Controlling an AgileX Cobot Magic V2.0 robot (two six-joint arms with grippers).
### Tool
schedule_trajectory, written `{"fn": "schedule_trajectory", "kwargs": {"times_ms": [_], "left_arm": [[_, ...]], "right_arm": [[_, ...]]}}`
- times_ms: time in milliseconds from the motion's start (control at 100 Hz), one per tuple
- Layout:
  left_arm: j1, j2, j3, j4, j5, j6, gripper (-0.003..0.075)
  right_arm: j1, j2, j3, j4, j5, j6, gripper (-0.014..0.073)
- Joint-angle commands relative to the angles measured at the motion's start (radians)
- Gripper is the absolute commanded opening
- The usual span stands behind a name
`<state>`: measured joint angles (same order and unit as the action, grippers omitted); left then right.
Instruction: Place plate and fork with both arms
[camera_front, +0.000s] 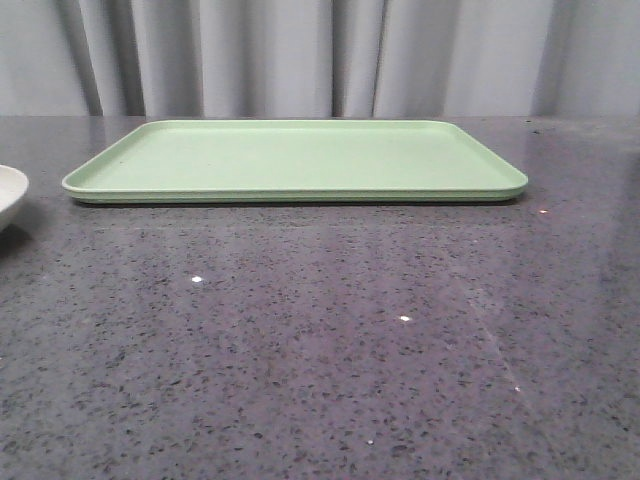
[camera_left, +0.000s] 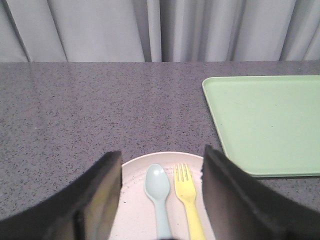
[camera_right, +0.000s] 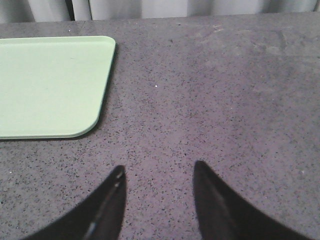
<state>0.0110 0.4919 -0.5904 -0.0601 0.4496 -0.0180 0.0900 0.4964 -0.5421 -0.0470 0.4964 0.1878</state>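
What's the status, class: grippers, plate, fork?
Left gripper open above plate. Right gripper open, holding nothing. Fork beside spoon in plate. Tray bare.

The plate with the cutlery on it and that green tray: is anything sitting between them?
No. In the left wrist view only bare speckled tabletop separates the plate, which carries the fork and a blue spoon, from the tray.

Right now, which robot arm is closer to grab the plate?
The left. Its open left gripper hangs right over the plate, where the fork lies. The right gripper has only bare table under it.
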Motion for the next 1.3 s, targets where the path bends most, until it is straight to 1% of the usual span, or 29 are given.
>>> {"fn": "schedule_trajectory", "kwargs": {"times_ms": [0, 60, 160, 290, 530, 600, 720, 930, 1120, 1290], "left_arm": [[-0.001, 0.007, -0.037, -0.001, -0.097, 0.001, 0.0445], [-0.001, 0.007, -0.037, -0.001, -0.097, 0.001, 0.0440], [-0.001, 0.007, -0.037, -0.001, -0.097, 0.001, 0.0440], [-0.001, 0.007, -0.037, -0.011, -0.129, 0.001, 0.0440], [0.005, 0.009, -0.042, -0.011, -0.110, 0.001, 0.0438], [0.024, 0.022, -0.070, 0.000, -0.045, -0.007, 0.0438], [0.078, 0.075, -0.162, 0.026, 0.121, -0.010, 0.0438], [0.189, 0.193, -0.305, 0.074, 0.264, -0.010, 0.0438], [0.196, 0.331, -0.382, 0.079, 0.393, -0.010, 0.0438], [0.196, 0.449, -0.389, 0.111, 0.440, -0.010, 0.0438]], "right_arm": [[-0.003, 0.019, -0.042, -0.010, -0.061, -0.012, 0.0510], [-0.003, 0.019, -0.043, -0.010, -0.063, -0.012, 0.0533], [-0.003, 0.019, -0.043, -0.010, -0.063, -0.012, 0.0528], [-0.003, 0.019, -0.043, -0.005, -0.061, -0.012, 0.0528], [-0.003, 0.024, -0.043, -0.004, -0.018, -0.012, 0.0528], [-0.003, 0.024, -0.043, -0.004, -0.015, -0.012, 0.0528], [-0.003, 0.024, -0.043, -0.004, -0.015, -0.012, 0.0528], [-0.003, 0.024, -0.043, -0.004, -0.010, -0.012, 0.0528], [-0.003, 0.024, -0.048, 0.001, 0.003, -0.012, 0.0528], [-0.003, 0.024, -0.048, 0.001, 0.006, -0.012, 0.0528]]}}
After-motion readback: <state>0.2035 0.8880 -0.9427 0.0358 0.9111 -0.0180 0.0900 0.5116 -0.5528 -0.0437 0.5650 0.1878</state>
